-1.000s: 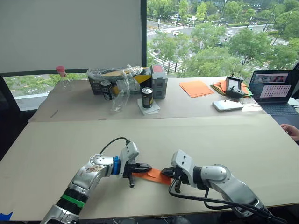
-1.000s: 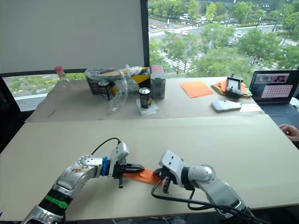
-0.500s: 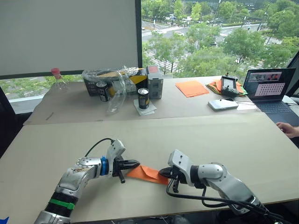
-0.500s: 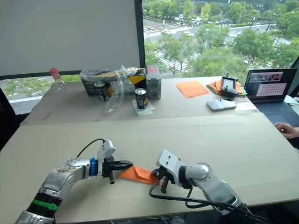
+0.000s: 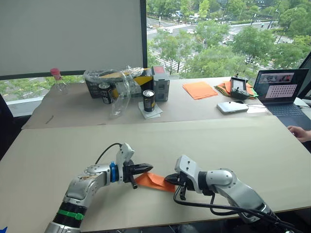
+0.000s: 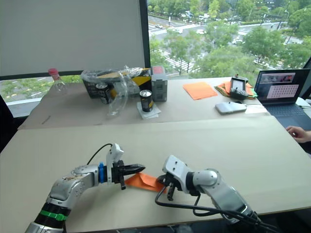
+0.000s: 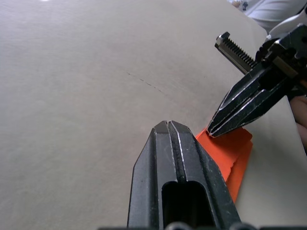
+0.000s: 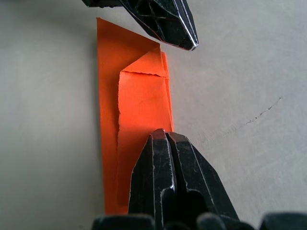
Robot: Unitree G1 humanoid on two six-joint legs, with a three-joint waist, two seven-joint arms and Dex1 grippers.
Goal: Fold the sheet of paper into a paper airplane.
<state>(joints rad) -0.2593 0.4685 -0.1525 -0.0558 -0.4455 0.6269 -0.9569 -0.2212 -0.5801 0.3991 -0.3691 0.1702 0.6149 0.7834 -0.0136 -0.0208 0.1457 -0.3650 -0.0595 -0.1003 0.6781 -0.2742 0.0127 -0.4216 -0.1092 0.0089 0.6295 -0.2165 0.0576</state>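
The sheet of paper (image 5: 154, 180) lies folded into a narrow orange strip with layered flaps on the table's near middle. My left gripper (image 5: 146, 167) is shut, its tip just over the strip's left end. In the right wrist view it (image 8: 169, 21) sits at the far end of the paper (image 8: 139, 103). My right gripper (image 5: 170, 179) is shut, and its tip (image 8: 163, 132) presses down on the strip's right part. The left wrist view shows my own shut fingertips (image 7: 166, 125) beside the paper (image 7: 236, 149), with the right gripper (image 7: 216, 132) touching the paper's edge.
At the back of the table are a neat orange stack (image 5: 199, 91), a mixed paper pile (image 5: 226, 89), a laptop (image 5: 282, 92), a white device (image 5: 232, 107), a can (image 5: 148, 101) and a box with plastic wrap (image 5: 116, 82). A person's hand (image 5: 299, 132) rests at the right edge.
My left gripper has slid right, over the paper's left end. The right gripper and the paper have stayed put. The camera view shifted slightly.
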